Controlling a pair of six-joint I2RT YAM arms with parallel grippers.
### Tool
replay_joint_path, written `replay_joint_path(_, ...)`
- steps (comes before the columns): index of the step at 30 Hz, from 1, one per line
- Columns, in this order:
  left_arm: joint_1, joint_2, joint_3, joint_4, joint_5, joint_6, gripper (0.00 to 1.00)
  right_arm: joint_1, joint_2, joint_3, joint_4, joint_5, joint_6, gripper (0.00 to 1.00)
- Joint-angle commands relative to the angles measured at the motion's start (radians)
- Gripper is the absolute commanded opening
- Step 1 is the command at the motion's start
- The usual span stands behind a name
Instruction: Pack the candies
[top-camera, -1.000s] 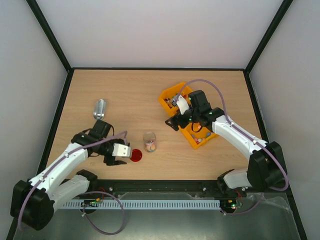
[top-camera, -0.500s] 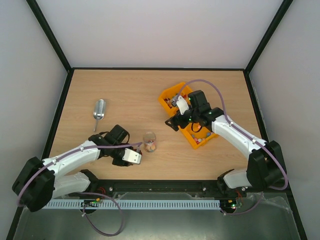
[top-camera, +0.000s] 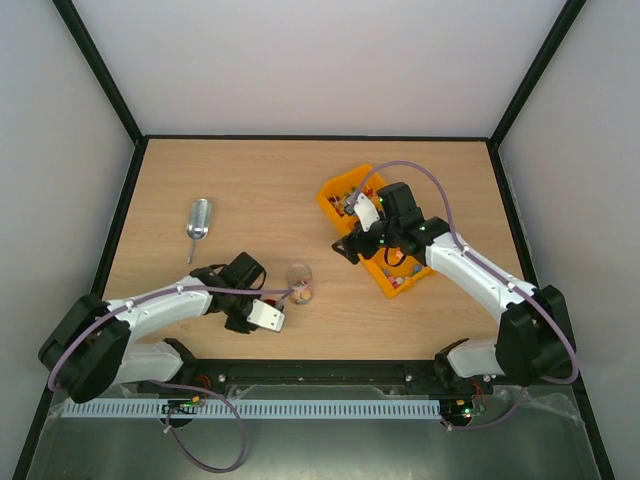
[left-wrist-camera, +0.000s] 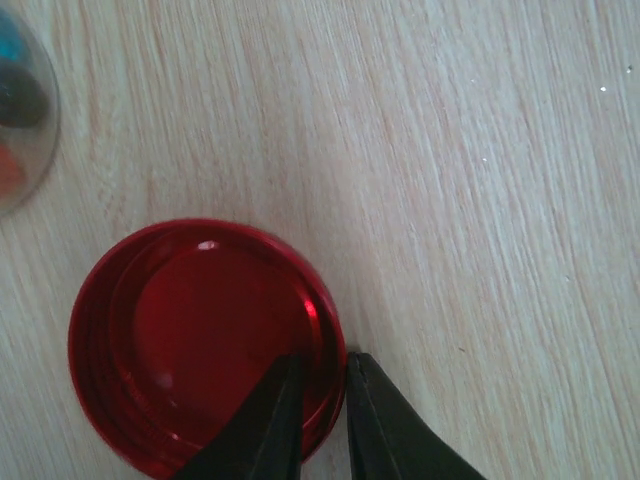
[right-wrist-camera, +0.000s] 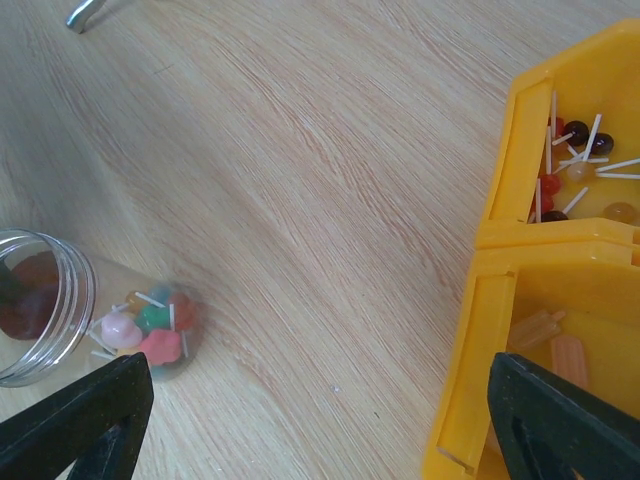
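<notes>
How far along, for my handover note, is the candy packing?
Done: some candies sit in the open clear jar. In hand: the left gripper pinches the rim of the red lid. Left: the lid is not yet on the jar, and more candies lie in the yellow bins beside the open right gripper.

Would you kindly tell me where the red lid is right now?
In the left wrist view the red lid lies on the table, near-left side, beside the clear jar, its rim between the fingers of the left pincer.
</notes>
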Motion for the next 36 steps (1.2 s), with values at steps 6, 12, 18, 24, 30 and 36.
replay_joint_path(6,-0.006,-0.034,0.010,-0.194,0.070,0.086,0.02,-0.003,-0.115,-0.073,-0.035,-0.082,-0.100,0.91)
replay_joint_path(12,0.008,-0.114,0.185,-0.343,0.259,0.043,0.02,-0.003,-0.204,-0.128,-0.027,-0.161,-0.194,0.90)
replay_joint_path(18,0.009,-0.027,0.466,-0.552,0.421,0.017,0.02,0.000,-0.307,-0.170,-0.009,-0.319,-0.357,0.82)
replay_joint_path(24,0.013,0.121,0.750,-0.788,0.534,0.032,0.02,0.063,-0.411,-0.163,-0.048,-0.368,-0.617,0.75)
replay_joint_path(30,0.021,0.150,0.834,-0.798,0.580,-0.016,0.02,0.152,-0.442,-0.135,-0.049,-0.345,-0.757,0.65)
replay_joint_path(36,0.034,0.188,0.868,-0.797,0.606,-0.030,0.02,0.250,-0.378,-0.101,-0.021,-0.270,-0.838,0.58)
